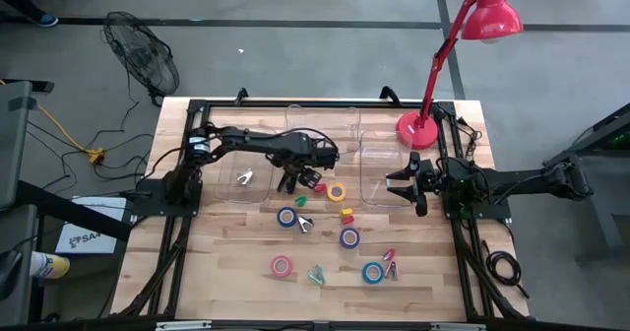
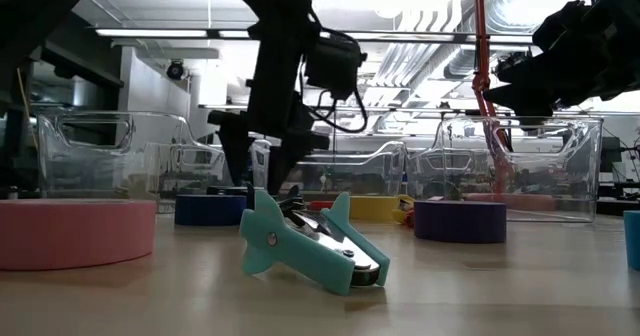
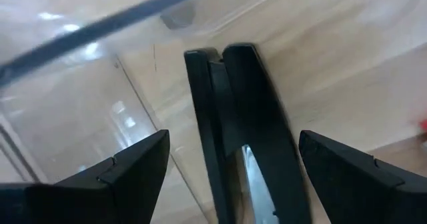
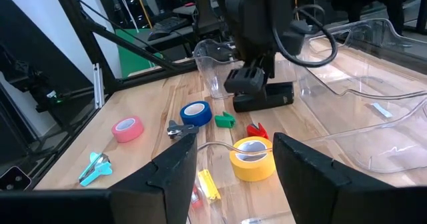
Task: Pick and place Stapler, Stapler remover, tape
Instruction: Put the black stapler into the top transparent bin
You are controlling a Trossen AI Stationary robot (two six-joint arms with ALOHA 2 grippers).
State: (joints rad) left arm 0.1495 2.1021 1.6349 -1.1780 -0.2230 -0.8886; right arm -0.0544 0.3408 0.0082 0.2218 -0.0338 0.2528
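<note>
Tabletop (image 1: pixel 226 262): pale wood planks, framed by dark rails; grey floor beyond, where a fan (image 1: pixel 143 53) is seen. A red desk lamp (image 1: pixel 463 45) is mounted at the far right corner.

Stapler (image 3: pixel 243 131): laid flat on the tabletop beside a clear bin, directly under the left tool (image 1: pixel 292 180); its long axis is seen running away from the left wrist camera. The left tool's fingers (image 3: pixel 127 174) are spread wide on either side of it, apparently not touching.

Tape: yellow roll (image 1: pixel 337 192), blue roll (image 1: pixel 286 217), purple roll (image 1: pixel 349 237), pink roll (image 1: pixel 283 266) and teal-blue roll (image 1: pixel 372 272), scattered flat.

Clear bins (image 1: pixel 379 168): ranged along the far side; a small metal item (image 1: pixel 244 177) is held in the left one.

Right tool (image 1: pixel 406 185): parked open at the right edge.
</note>
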